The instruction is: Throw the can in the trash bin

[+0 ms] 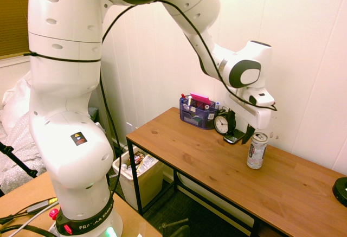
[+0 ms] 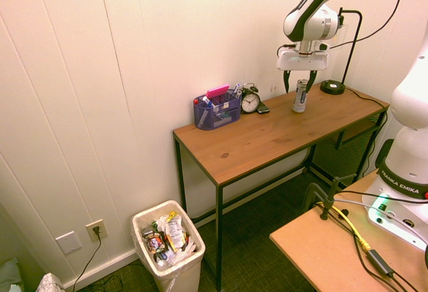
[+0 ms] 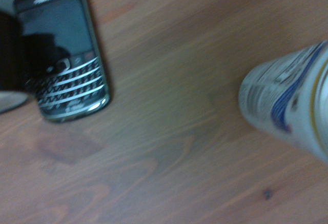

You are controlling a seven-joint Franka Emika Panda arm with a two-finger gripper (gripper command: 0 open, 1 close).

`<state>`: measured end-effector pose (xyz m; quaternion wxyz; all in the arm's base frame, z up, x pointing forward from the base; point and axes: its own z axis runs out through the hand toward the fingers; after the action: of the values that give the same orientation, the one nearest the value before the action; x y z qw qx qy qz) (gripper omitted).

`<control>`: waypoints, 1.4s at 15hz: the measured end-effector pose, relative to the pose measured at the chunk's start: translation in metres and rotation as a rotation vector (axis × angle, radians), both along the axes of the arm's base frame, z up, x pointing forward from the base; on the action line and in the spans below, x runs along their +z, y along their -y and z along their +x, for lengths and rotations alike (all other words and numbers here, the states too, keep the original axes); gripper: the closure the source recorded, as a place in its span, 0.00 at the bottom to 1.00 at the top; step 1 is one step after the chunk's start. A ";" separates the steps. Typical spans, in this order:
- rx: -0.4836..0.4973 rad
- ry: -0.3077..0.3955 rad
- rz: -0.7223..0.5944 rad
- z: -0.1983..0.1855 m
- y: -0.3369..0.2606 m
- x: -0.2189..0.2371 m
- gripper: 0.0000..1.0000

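The can (image 1: 257,150) (image 2: 300,97), slim and silver-white with dark print, stands upright on the wooden table (image 1: 206,161) near its back edge. My gripper (image 1: 254,134) (image 2: 299,85) hangs open directly over it. One dark finger is on each side of the can's top, and neither visibly presses it. In the wrist view the can (image 3: 292,106) shows blurred at the right. The trash bin (image 1: 147,185) (image 2: 179,273), cream-white and full of packaging, stands on the floor off the table's far end, well away from the gripper.
A black keypad phone (image 3: 64,55) (image 1: 234,138) lies beside the can, next to an alarm clock (image 1: 223,123) (image 2: 251,101) and a blue organizer (image 1: 198,113) (image 2: 215,113). A black lamp base (image 2: 332,87) stands on the can's other side. The panelled wall runs close behind.
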<state>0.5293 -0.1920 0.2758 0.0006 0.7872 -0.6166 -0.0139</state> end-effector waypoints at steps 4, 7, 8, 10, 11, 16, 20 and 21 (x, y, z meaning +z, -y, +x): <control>-0.060 0.021 -0.037 0.022 0.025 -0.012 0.00; -0.097 0.032 -0.065 0.033 0.037 -0.015 0.00; -0.103 0.033 -0.071 0.034 0.039 -0.013 0.00; -0.111 0.031 -0.075 0.033 0.044 -0.012 1.00; -0.113 0.028 -0.075 0.033 0.045 -0.012 1.00; -0.117 0.013 -0.076 0.032 0.049 -0.019 1.00; -0.118 0.008 -0.077 0.031 0.051 -0.022 1.00; -0.117 0.008 -0.078 0.031 0.051 -0.022 1.00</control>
<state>0.5607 -0.2426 0.2541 0.0277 0.7492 -0.6616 0.0133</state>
